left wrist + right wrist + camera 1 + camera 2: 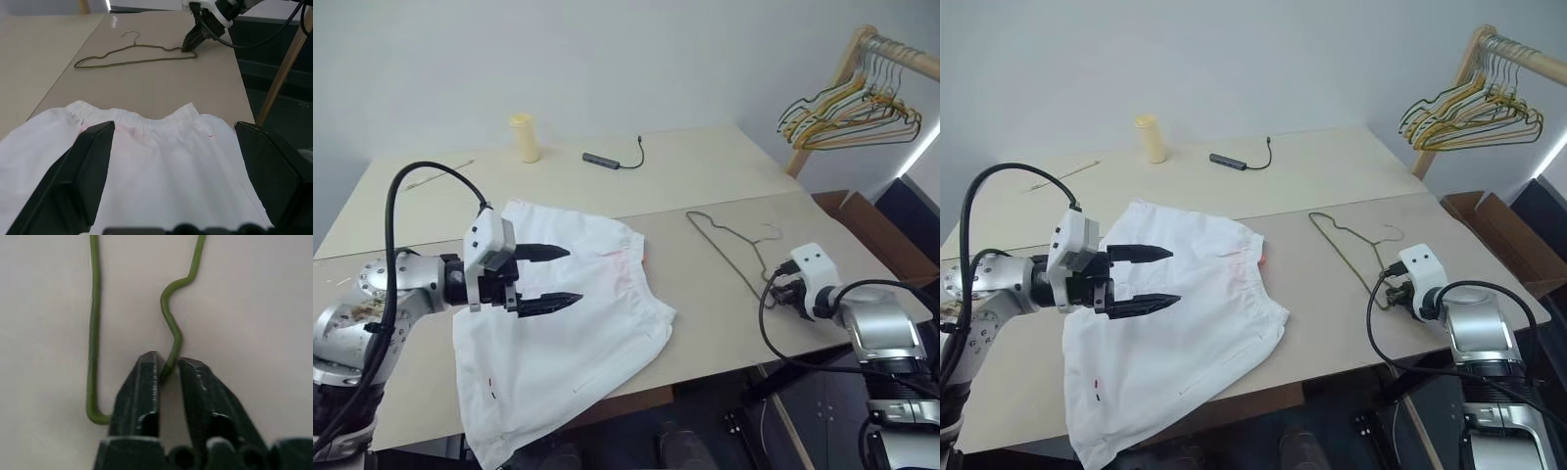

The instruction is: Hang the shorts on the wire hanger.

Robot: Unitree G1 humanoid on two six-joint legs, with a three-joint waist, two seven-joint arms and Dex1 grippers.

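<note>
The white shorts [568,328] lie flat on the table [705,176], waistband toward the middle and one leg hanging over the near edge. My left gripper [574,275] hovers well above the shorts, open, its fingers [88,171] spread wide with nothing between them. The thin green-grey wire hanger [724,240] lies flat on the table to the right of the shorts. My right gripper [166,363] is closing on the wire hanger at the corner nearest the table's right edge; the wire [171,328] is between the two fingertips, not yet pinched.
A pale yellow cup [525,137] and a dark adapter with a cable [603,159] sit at the back of the table. A wooden rack with several coloured hangers [852,108] stands at the far right. The table's near edge is close to my right gripper.
</note>
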